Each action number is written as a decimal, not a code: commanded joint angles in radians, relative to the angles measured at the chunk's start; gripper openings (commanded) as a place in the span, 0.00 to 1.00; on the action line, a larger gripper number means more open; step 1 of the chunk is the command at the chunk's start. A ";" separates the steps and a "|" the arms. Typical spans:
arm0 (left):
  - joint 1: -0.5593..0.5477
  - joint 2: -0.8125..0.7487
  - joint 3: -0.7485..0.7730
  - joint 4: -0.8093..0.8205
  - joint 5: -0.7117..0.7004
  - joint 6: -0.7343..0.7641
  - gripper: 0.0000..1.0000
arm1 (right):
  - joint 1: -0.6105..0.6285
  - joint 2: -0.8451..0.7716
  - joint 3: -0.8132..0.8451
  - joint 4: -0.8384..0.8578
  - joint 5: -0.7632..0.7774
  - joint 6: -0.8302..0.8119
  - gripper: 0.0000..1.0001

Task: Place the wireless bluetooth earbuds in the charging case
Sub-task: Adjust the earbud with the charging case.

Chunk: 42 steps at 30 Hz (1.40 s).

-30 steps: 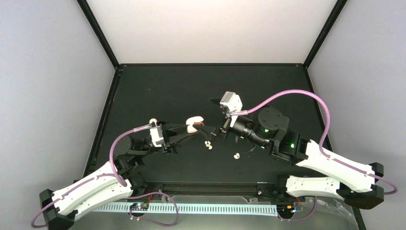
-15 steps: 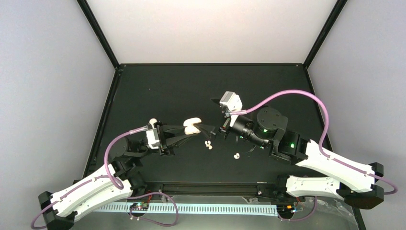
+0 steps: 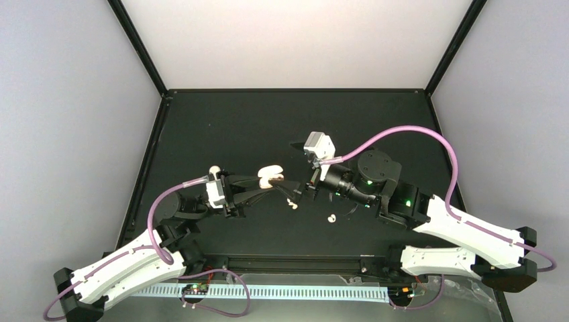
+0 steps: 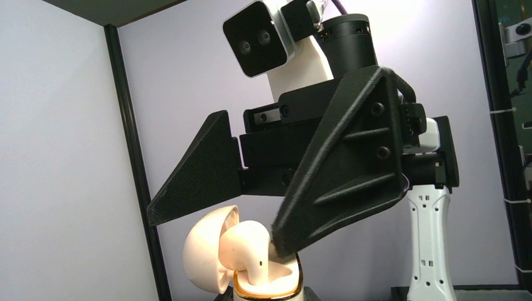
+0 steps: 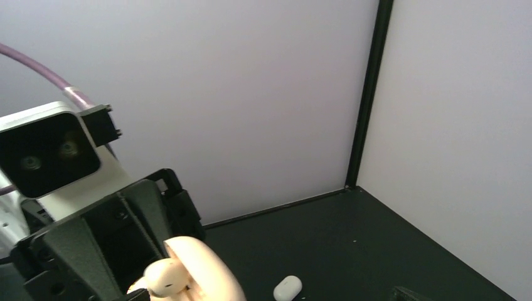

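Observation:
My left gripper (image 3: 271,182) is shut on the base of the cream charging case (image 3: 270,176), holding it upright above the mat with its lid (image 4: 204,254) swung open. One cream earbud (image 4: 248,248) stands stem-down in the case (image 4: 270,283). My right gripper (image 3: 296,190) is open and faces the case. One of its black fingers (image 4: 339,188) rests its tip against the earbud and the case's rim, while the other points past the lid. In the right wrist view the case (image 5: 210,276) and earbud (image 5: 164,277) sit at the bottom left. More earbuds (image 3: 293,204) lie on the mat, and one earbud (image 3: 331,218) lies farther right.
A small white pill-shaped case (image 5: 287,288) lies on the black mat (image 3: 255,127) beside my left wrist (image 3: 215,191). Pale walls and black frame posts (image 5: 367,94) close in the mat on three sides. Purple cables loop over both arms.
My right gripper has edged left, closer onto the case. The left arm has drawn the case slightly down and left. Both grippers keep their state.

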 commanded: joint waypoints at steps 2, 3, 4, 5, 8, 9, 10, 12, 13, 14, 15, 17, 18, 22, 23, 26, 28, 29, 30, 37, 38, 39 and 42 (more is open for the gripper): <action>-0.007 -0.003 0.010 0.000 0.004 -0.001 0.02 | -0.003 -0.009 0.026 0.001 -0.066 -0.003 1.00; -0.007 -0.003 0.010 -0.001 0.005 -0.001 0.02 | -0.003 -0.016 0.023 0.005 -0.053 -0.005 1.00; -0.007 -0.003 0.010 -0.001 0.008 -0.001 0.02 | -0.003 -0.028 0.019 0.013 -0.035 -0.007 1.00; -0.007 -0.003 0.010 -0.001 0.015 0.000 0.02 | -0.003 -0.033 0.017 0.018 -0.016 -0.010 1.00; -0.007 -0.003 0.010 -0.007 0.032 -0.001 0.02 | -0.003 -0.030 0.032 0.006 0.027 -0.021 1.00; -0.007 -0.003 0.010 -0.012 0.038 0.001 0.02 | -0.003 -0.027 0.038 0.000 0.032 -0.026 1.00; -0.007 -0.002 0.010 -0.015 0.043 0.003 0.02 | -0.003 -0.023 0.043 -0.005 0.036 -0.028 1.00; -0.007 -0.001 0.010 -0.024 0.052 0.004 0.01 | -0.003 -0.017 0.050 -0.012 0.042 -0.032 1.00; -0.007 0.000 0.010 -0.027 0.058 0.006 0.02 | -0.004 -0.016 0.051 -0.013 0.044 -0.034 1.00; -0.008 0.002 0.012 -0.027 0.067 0.011 0.01 | -0.003 -0.012 0.055 -0.017 0.047 -0.035 1.00; -0.007 0.005 0.012 -0.028 0.077 0.015 0.01 | -0.003 -0.006 0.062 -0.024 0.048 -0.037 1.00; -0.007 0.012 0.017 -0.035 0.088 0.016 0.02 | -0.003 0.002 0.074 -0.032 0.047 -0.040 1.00; -0.007 0.012 0.020 -0.039 0.090 0.015 0.02 | -0.003 0.003 0.078 -0.033 0.042 -0.041 1.00; -0.007 0.019 0.024 -0.035 0.098 0.012 0.02 | -0.003 0.008 0.088 -0.048 0.029 -0.052 1.00; -0.007 0.021 0.025 -0.034 0.099 0.012 0.02 | -0.003 0.010 0.089 -0.054 0.026 -0.055 1.00; -0.007 0.024 0.027 -0.032 0.101 0.011 0.02 | -0.003 0.011 0.088 -0.066 0.009 -0.058 1.00; -0.007 0.025 0.027 -0.032 0.100 0.010 0.02 | -0.003 0.012 0.088 -0.077 -0.004 -0.058 1.00; -0.007 0.025 0.027 -0.031 0.100 0.010 0.02 | -0.003 0.013 0.088 -0.081 -0.009 -0.058 1.00; -0.007 0.025 0.027 -0.031 0.101 0.009 0.02 | -0.003 0.015 0.089 -0.088 -0.010 -0.060 1.00; -0.007 0.025 0.029 -0.033 0.110 0.007 0.02 | -0.003 0.022 0.090 -0.112 0.007 -0.066 1.00; -0.007 0.026 0.029 -0.032 0.111 0.007 0.02 | -0.003 0.024 0.090 -0.113 0.011 -0.067 1.00; -0.007 0.025 0.028 -0.031 0.113 0.007 0.02 | -0.003 0.026 0.090 -0.114 0.013 -0.068 1.00; -0.007 0.027 0.029 -0.030 0.119 0.007 0.02 | -0.003 0.026 0.091 -0.119 0.015 -0.069 1.00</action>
